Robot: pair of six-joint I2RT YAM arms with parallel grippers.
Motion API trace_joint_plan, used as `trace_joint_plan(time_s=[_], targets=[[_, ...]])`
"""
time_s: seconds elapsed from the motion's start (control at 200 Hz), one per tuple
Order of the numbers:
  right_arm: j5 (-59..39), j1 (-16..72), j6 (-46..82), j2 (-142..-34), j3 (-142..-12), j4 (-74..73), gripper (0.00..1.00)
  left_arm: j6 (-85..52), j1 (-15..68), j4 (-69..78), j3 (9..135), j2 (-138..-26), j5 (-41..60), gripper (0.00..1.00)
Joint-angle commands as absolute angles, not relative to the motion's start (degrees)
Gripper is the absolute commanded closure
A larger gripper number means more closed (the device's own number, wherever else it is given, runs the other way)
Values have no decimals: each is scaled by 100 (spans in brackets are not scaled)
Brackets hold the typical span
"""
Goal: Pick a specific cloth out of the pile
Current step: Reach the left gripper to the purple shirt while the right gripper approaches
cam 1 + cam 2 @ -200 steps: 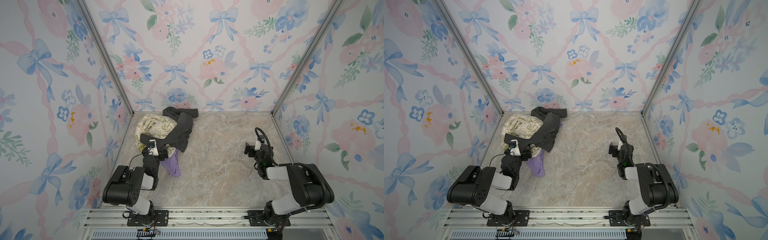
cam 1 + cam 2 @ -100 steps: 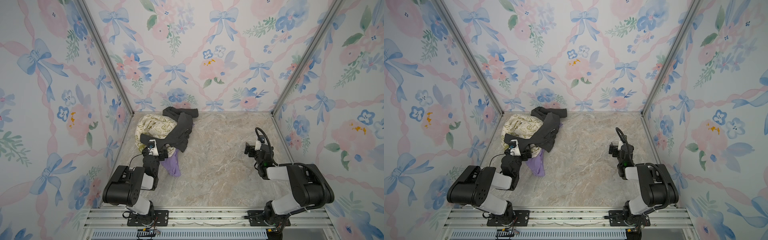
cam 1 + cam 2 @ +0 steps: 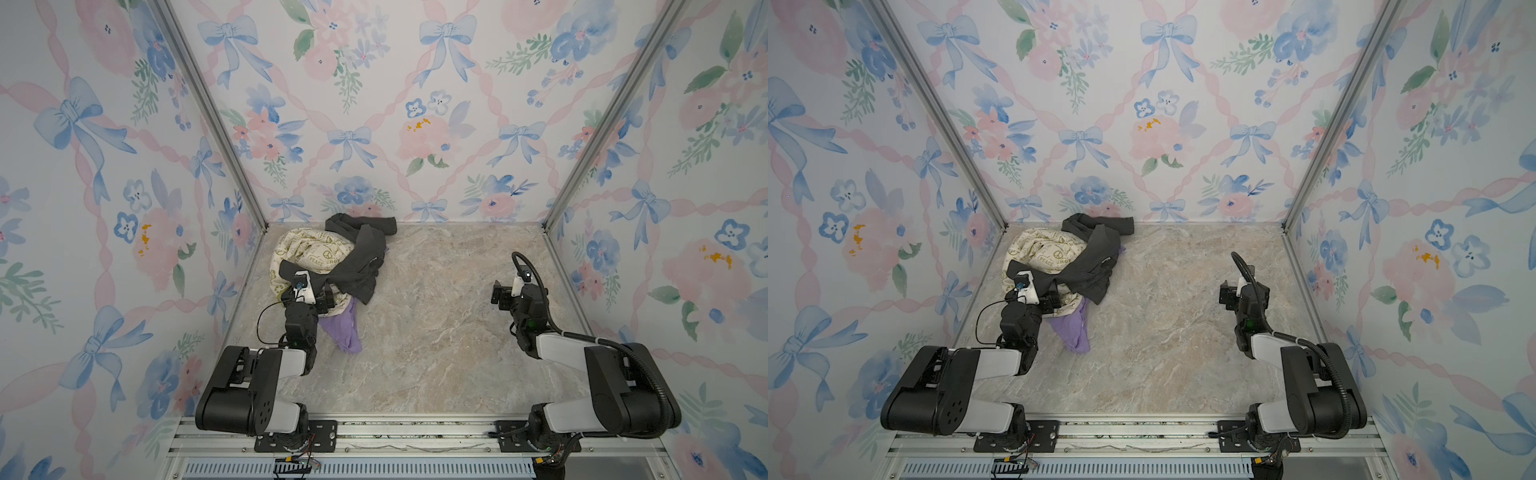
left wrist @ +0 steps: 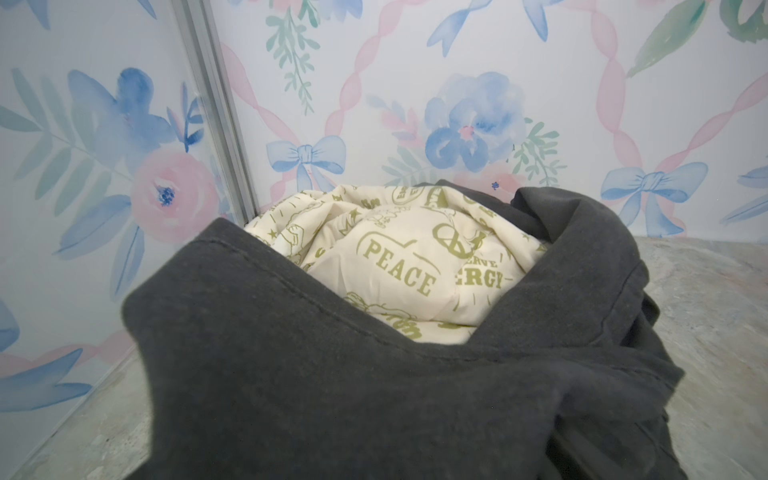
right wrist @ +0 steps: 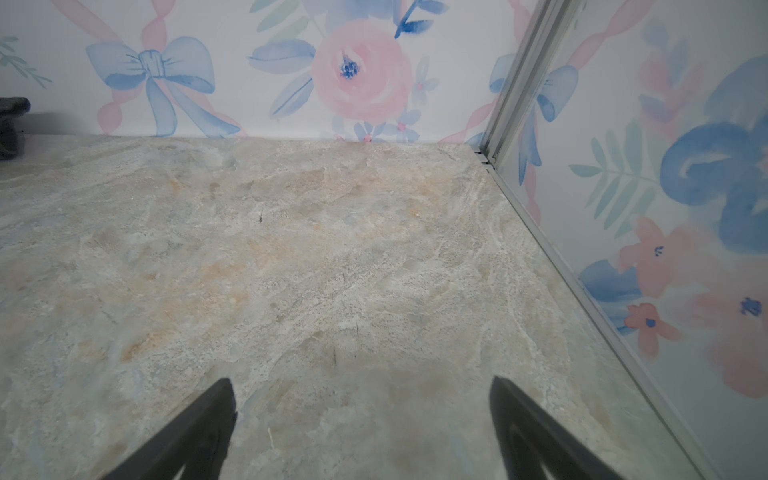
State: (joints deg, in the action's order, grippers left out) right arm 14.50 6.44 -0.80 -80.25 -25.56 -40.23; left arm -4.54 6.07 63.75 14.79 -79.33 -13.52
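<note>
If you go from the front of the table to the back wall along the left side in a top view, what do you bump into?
Left claw → purple cloth poking out of the pile → cream peace-sign cloth → grey garment by the back wall.

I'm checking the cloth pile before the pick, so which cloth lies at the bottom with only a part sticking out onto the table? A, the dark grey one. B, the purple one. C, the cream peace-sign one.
B: the purple cloth pokes out from under the cream cloth and the dark grey garment.
</note>
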Motion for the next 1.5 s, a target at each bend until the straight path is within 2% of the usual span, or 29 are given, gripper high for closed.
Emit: trace_joint_plan(time_s=[0.0,0.21,0.52,0.675,0.815,0.935,1.18,1.385,1.495], targets=[[1644,776,-298,-7631,-2829,-3343,3,-656,717,5678,1700,-7464,-2021,2],[1606,857,-445,-6947,-3608,-1909,3,-1548,759,3332,2608,-6670,-2418,2],[447,1117,-892,-5933,-4740,225,3,-2247,978,226,3874,-5760,-2140,2],[29,1399,-1381,-5462,-5256,1310,3,-2647,1179,-630,4226,-5370,-2014,2],[-319,1407,-1226,-5112,-5668,1948,3,-2825,1509,-1313,4455,-5212,-2174,2],[97,1389,-558,-4936,-5895,2386,3,-2854,1769,-1853,4687,-5342,-2257,2],[-797,1216,-338,-5330,-6696,3778,3,-3209,2143,-2791,5114,-5739,-2117,2],[-741,1831,20,-5579,-6748,4081,3,-3911,2463,-3048,4875,-5881,-1831,3],[-450,2328,13,-5625,-6645,4104,3,-4295,2688,-3314,4819,-6077,-1628,10]])
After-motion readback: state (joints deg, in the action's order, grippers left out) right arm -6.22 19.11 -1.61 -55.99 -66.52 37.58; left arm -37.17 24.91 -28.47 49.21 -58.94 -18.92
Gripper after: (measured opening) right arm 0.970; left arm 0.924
